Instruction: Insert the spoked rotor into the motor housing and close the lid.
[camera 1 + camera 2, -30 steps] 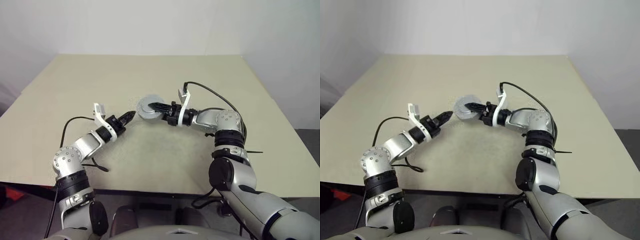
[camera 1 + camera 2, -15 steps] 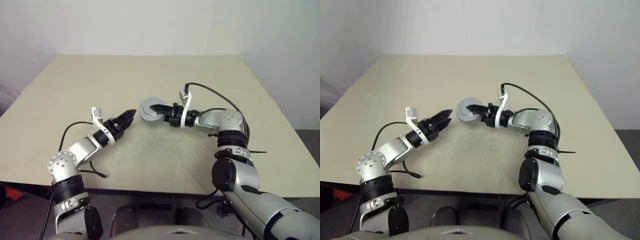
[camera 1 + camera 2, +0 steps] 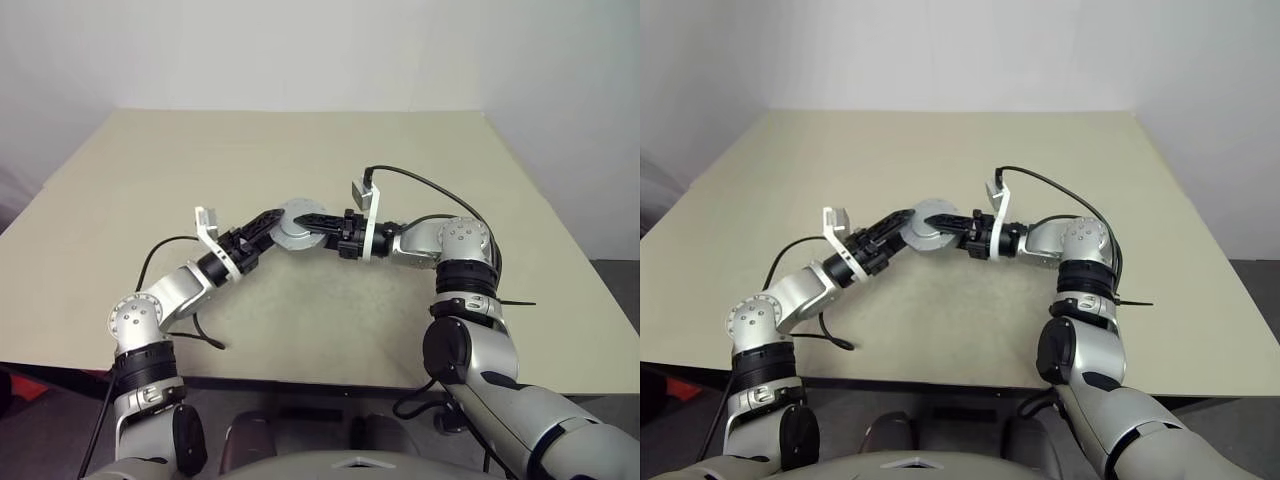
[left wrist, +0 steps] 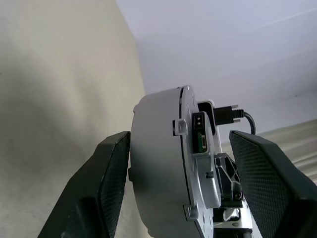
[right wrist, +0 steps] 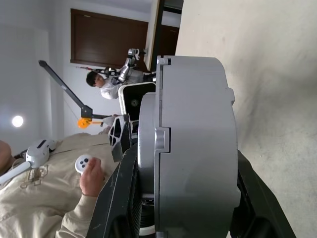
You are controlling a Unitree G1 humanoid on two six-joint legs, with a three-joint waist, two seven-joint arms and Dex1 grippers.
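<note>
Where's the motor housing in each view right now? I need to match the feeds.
Left eye: motor housing, centre, above the table.
Right eye: centre.
Left wrist: edge-on, lower middle.
Right wrist: edge-on, centre.
Shared landmark: right end effector gripping it.

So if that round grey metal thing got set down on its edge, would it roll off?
Probably. The housing looks like a short rigid cylinder, so on edge it may roll; flat, it should sit steady. It looks solid and heavy for its size, and its smooth wall might slip.

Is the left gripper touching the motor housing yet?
Cannot tell. In the left wrist view the left gripper stands open around the motor housing; one finger looks against its face, the other stands clear.
</note>
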